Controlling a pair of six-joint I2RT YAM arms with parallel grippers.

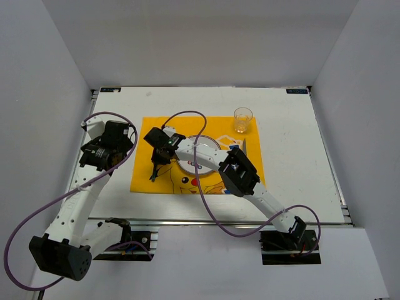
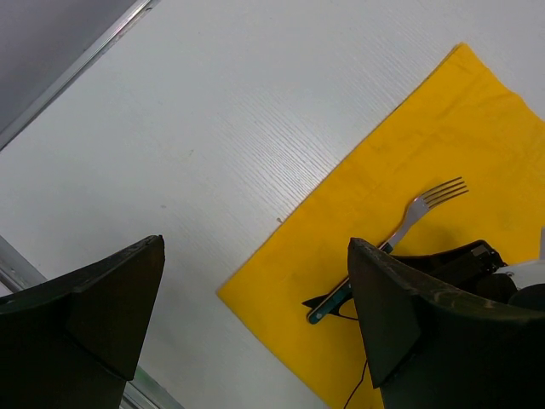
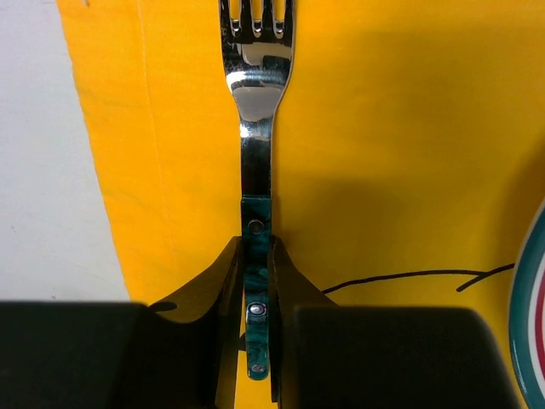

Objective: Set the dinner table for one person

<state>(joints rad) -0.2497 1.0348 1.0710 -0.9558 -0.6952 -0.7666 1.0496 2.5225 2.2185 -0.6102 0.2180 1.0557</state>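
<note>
Sprawling flat white dinner table (image 1: 294, 169), metal-railed front.

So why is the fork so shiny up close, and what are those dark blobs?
Right wrist view: glare on the fork, the right fingers dark and shadowing the yellow placemat. Left wrist view: the left fingers loom dark and close, the fork beyond sharp.

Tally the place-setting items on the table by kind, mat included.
yellow placemat: 1
plate: 1
glass: 1
fork: 1
dark utensil right of the plate, too small to tell which kind: 1
Total: 5
</note>
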